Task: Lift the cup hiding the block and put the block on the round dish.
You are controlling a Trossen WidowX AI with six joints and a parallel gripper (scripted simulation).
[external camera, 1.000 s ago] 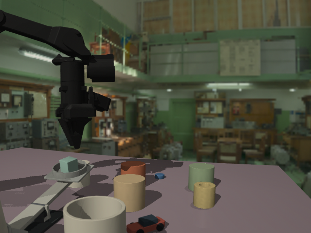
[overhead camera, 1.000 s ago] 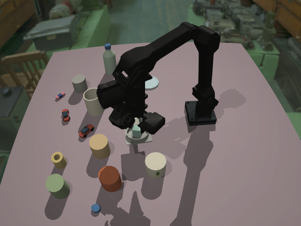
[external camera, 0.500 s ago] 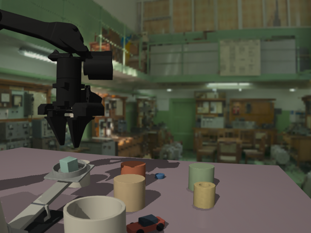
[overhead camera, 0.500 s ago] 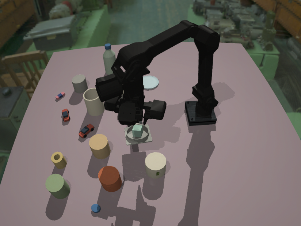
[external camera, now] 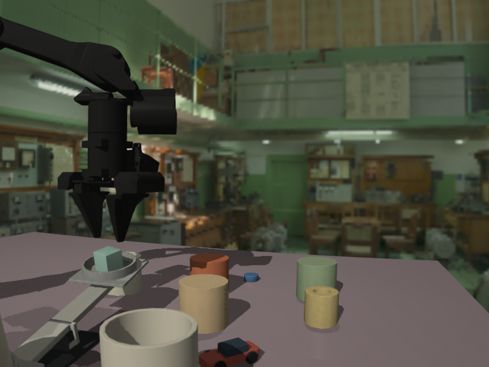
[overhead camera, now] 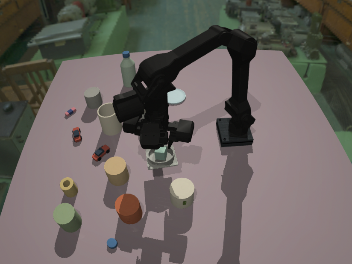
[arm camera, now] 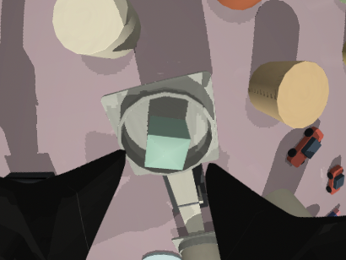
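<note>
A pale green block [overhead camera: 160, 153] [external camera: 107, 259] [arm camera: 167, 152] sits uncovered inside the ringed pan at the raised end of the balance [overhead camera: 175, 162] [external camera: 75, 306] [arm camera: 182, 187]. My gripper [overhead camera: 164, 145] [external camera: 108, 239] [arm camera: 166, 163] is open and empty, fingers pointing down, a little above the block. A cup [arm camera: 201, 251] at the balance's other end shows partly at the bottom of the wrist view; the arm hides it in the top view. The pale blue round dish [overhead camera: 176, 96] [arm camera: 162, 257] lies behind the arm. A cream cup-like cylinder [overhead camera: 181, 193] [arm camera: 89, 25] stands in front of the balance.
A tan cylinder [overhead camera: 117, 171] [external camera: 203, 304] [arm camera: 303, 94], an orange cylinder [overhead camera: 129, 209], a green cylinder [overhead camera: 68, 218] and a yellow tube [overhead camera: 69, 188] stand around the front left. A hollow beige cup [overhead camera: 110, 122] [external camera: 148, 355], a bottle [overhead camera: 128, 71] and red cars [overhead camera: 101, 152] [overhead camera: 76, 134] are left of the arm.
</note>
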